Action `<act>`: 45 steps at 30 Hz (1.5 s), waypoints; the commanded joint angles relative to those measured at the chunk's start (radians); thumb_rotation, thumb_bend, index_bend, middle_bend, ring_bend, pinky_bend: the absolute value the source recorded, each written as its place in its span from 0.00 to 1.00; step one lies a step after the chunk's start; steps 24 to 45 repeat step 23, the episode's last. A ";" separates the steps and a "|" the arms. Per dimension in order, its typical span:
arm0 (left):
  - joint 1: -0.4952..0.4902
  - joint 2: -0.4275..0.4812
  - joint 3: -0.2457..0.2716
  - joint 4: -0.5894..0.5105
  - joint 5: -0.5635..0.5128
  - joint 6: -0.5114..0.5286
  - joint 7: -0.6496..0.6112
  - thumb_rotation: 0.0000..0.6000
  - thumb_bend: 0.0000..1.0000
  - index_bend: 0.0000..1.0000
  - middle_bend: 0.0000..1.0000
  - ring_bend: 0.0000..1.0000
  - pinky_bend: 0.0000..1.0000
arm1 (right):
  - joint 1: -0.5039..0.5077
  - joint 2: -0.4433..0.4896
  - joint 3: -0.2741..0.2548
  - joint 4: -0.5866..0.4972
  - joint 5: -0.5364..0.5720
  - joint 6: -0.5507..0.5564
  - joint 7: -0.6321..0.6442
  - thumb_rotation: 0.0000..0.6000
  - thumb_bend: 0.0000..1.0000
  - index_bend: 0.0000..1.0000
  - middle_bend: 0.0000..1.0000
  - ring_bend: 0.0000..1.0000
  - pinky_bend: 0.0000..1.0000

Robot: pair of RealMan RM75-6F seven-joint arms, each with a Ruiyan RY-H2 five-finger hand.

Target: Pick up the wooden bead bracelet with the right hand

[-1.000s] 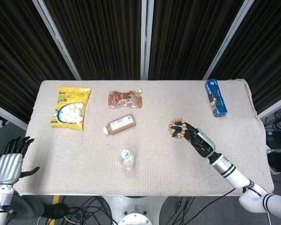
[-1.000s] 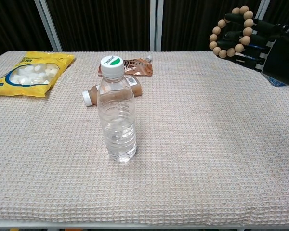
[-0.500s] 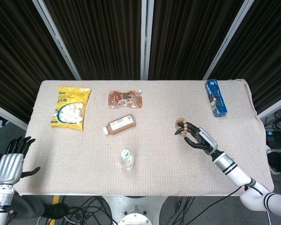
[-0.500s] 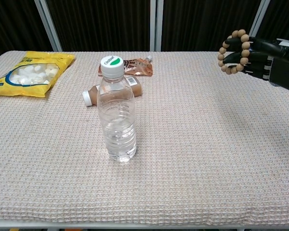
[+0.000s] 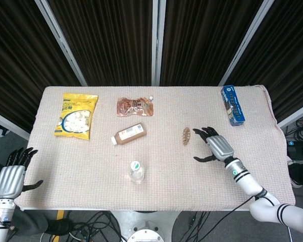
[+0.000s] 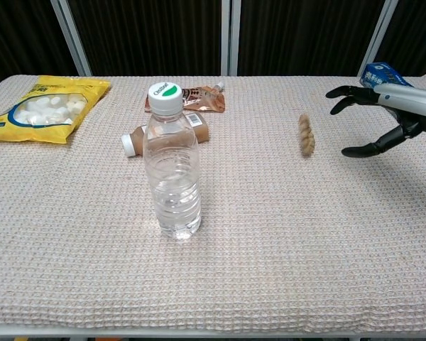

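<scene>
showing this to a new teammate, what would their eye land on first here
Probably the wooden bead bracelet, blurred and edge-on just left of the open right hand, with a clear gap between them, so the hand holds nothing. Next, the clear water bottle with its green-marked cap, standing upright close to the chest camera near the table's front. The yellow snack bag at the far left corner also stands out.

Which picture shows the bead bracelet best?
The chest view: the bracelet shows bigger there, edge-on and a bit blurred, apart from the open right hand. The head view shows it only as a small brown smudge beside that hand.
</scene>
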 commanded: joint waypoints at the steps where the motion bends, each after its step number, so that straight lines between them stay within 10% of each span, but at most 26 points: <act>1: -0.002 -0.001 -0.001 0.003 0.000 -0.001 -0.003 1.00 0.00 0.15 0.08 0.00 0.00 | -0.021 0.048 0.038 -0.146 0.181 -0.032 -0.327 0.65 0.11 0.00 0.11 0.00 0.00; 4: -0.002 -0.008 -0.006 0.012 0.001 0.006 -0.012 1.00 0.00 0.15 0.08 0.00 0.00 | -0.077 0.079 0.049 -0.194 0.164 0.088 -0.352 0.67 0.11 0.00 0.14 0.00 0.00; 8: 0.000 -0.023 -0.009 0.034 0.010 0.021 -0.015 1.00 0.00 0.15 0.08 0.00 0.00 | -0.188 0.120 0.050 -0.242 0.085 0.292 -0.282 1.00 0.17 0.01 0.23 0.05 0.00; 18: 0.003 -0.052 -0.024 0.054 0.023 0.066 0.001 1.00 0.00 0.15 0.08 0.00 0.00 | -0.443 0.266 -0.034 -0.376 -0.038 0.577 -0.173 1.00 0.20 0.02 0.21 0.04 0.00; 45: 0.005 -0.057 -0.031 0.056 0.021 0.079 0.014 1.00 0.00 0.15 0.08 0.00 0.00 | -0.502 0.267 -0.038 -0.368 -0.072 0.634 -0.150 0.98 0.20 0.02 0.21 0.04 0.00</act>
